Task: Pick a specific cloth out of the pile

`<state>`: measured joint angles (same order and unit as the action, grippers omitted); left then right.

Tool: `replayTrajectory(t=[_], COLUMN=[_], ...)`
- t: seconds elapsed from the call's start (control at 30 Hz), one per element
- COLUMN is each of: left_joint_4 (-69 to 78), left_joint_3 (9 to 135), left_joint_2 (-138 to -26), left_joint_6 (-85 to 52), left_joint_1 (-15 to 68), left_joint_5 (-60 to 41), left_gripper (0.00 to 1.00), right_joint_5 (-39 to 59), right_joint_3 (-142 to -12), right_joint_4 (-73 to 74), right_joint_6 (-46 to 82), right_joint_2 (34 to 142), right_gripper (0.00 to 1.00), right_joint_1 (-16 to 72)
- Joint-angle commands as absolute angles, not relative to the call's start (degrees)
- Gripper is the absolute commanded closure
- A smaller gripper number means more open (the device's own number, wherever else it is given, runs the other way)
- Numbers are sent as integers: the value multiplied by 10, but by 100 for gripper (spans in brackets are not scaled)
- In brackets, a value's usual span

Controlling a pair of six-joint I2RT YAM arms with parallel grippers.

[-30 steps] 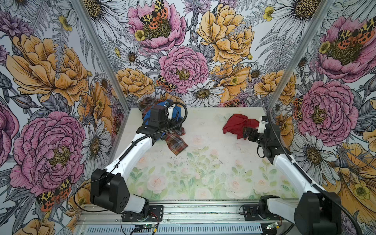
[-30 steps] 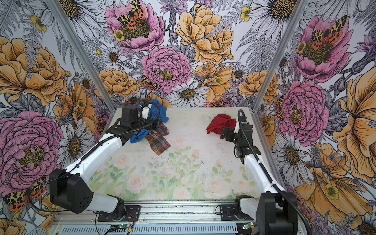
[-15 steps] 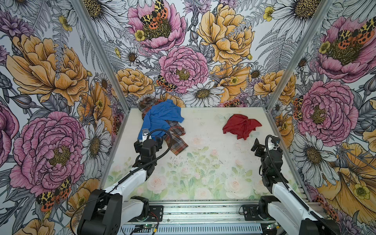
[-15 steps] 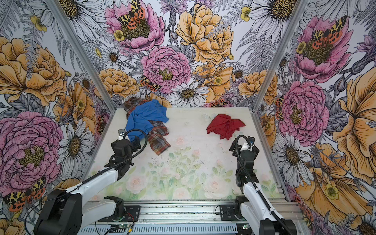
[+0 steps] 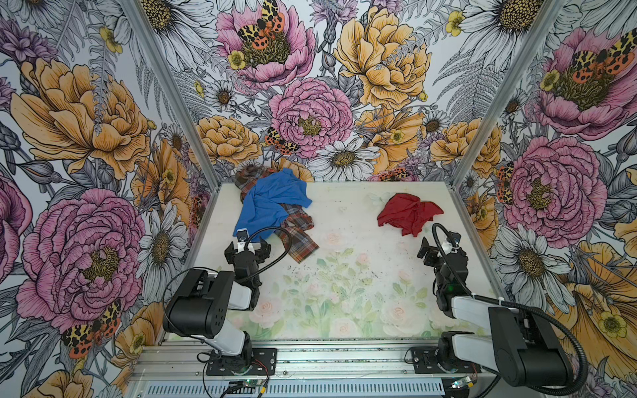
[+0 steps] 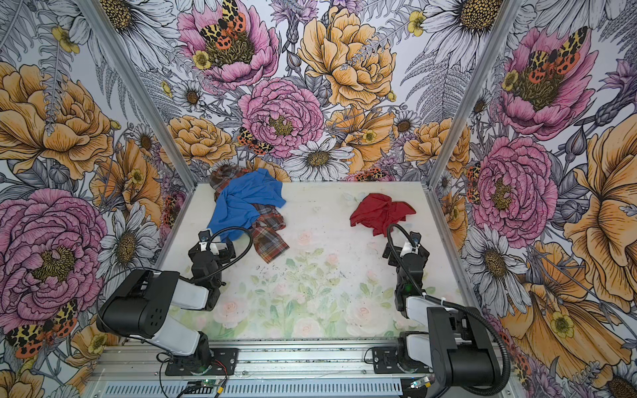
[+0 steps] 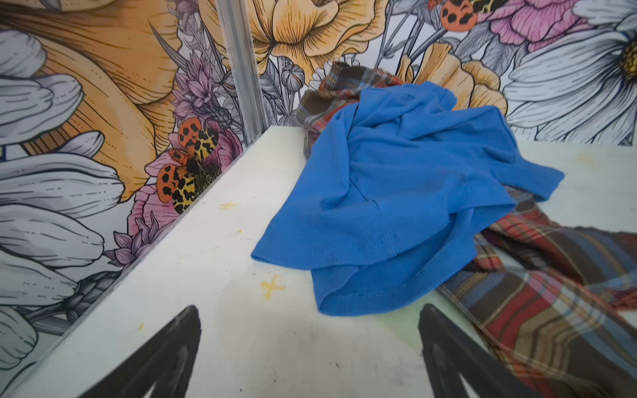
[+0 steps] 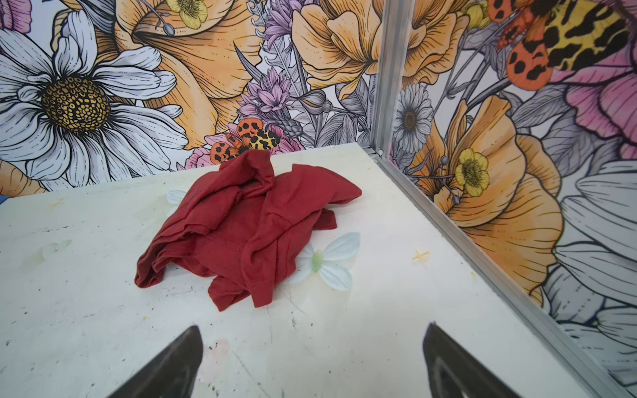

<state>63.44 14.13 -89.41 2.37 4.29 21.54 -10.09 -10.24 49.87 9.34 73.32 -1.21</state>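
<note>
The cloth, plain red and crumpled, lies by itself at the back right of the table. The pile sits at the back left: a bright blue cloth draped over a red-brown plaid cloth. My left gripper is open and empty, low over the table just in front of the blue cloth's hem. On the other side my right gripper hangs open and empty, a short way in front of the red cloth.
Floral-printed walls close the table on the left, back and right, with aluminium corner posts. A metal rail with both arm bases runs along the front edge. The right wall's frame lies close beside my right gripper.
Both arms have pulled back from the cloths toward the front and folded low. The left gripper has left the pile and the right gripper has left the red cloth; both cloth heaps lie still.
</note>
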Motion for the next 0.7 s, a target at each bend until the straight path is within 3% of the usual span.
replayTrajectory(t=[0.0,0.17,0.23,0.67], left_joint_4=[655,592,588,593], left_joint_3=[157,194,194,194], left_joint_2=[-890,-891,-892,-894], left_joint_6=[11,19,12,17], left_joint_1=[38,46,38,43], left_joint_5=[194,201,191,198], left_gripper=[1,1,1,1], right_joint_5=[-91,-80,-88,-104], right_joint_3=[-126,-156,-196,-207], right_joint_4=[584,647,532,529], right_joint_6=[71,64,73,69], right_joint_2=[776,889,870,878], right_gripper=[0,0,1,1], right_joint_1=[-18,-19,-19,-13])
